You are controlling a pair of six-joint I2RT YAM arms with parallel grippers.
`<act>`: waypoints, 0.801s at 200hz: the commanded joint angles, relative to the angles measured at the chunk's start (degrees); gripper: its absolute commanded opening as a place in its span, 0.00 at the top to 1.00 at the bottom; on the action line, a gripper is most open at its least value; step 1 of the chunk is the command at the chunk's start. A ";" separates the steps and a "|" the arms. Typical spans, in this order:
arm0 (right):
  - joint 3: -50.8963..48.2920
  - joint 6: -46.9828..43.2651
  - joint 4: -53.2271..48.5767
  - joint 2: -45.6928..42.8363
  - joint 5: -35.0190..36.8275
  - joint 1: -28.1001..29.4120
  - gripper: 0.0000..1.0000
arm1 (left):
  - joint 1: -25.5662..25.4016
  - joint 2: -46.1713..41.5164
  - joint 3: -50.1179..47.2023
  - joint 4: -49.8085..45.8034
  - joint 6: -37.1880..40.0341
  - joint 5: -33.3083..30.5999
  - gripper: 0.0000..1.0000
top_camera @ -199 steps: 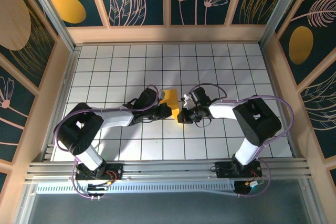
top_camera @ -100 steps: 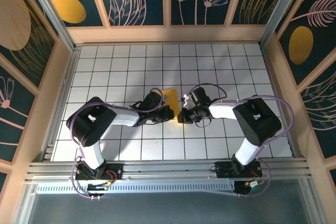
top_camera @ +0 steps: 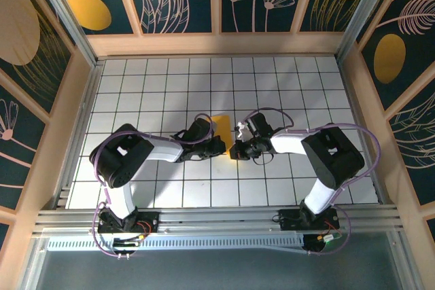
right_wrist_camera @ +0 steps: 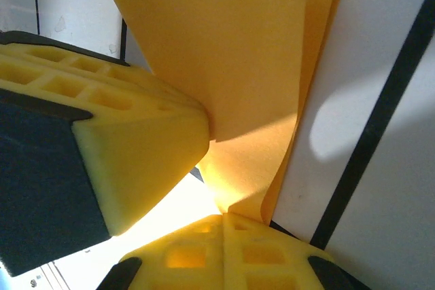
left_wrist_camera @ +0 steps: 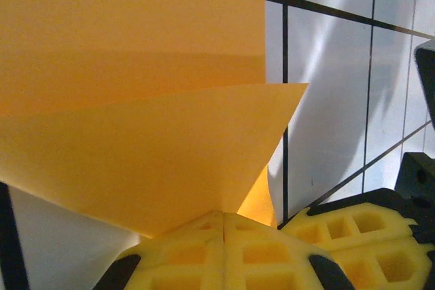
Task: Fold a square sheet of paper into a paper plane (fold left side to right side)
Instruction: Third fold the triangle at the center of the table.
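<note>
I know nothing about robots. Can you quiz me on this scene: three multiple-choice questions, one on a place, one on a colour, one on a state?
1. Where is the thin yellow-orange sheet of paper? A) between the two tools on the white gridded table; B) against the far wall; C) off the table's near edge.
2. What colour are the left tool's foam pads? A) blue; B) yellow; C) white.
3. How is the right tool? A) wide open; B) shut on the paper; C) shut on nothing.
Answers: 1 A: top view shows it between both tool tips. 2 B: left wrist view shows them yellow. 3 B: its pads meet, pinching paper.
</note>
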 commanded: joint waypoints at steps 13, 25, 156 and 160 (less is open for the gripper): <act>-2.17 -1.93 -9.41 3.58 10.48 -0.46 1.00 | 0.03 1.95 2.00 -7.13 0.13 -6.37 0.96; -2.14 -2.01 -9.47 3.67 10.41 -0.51 1.00 | 0.24 2.02 2.15 -8.24 0.45 -7.36 0.96; -2.43 -2.47 -10.63 3.48 10.32 -0.47 1.00 | 12.40 1.44 -1.03 -6.04 5.46 -7.78 0.90; -2.50 -2.45 -10.73 3.49 10.25 -0.53 1.00 | 12.84 1.36 -1.34 -5.65 5.54 -7.70 0.89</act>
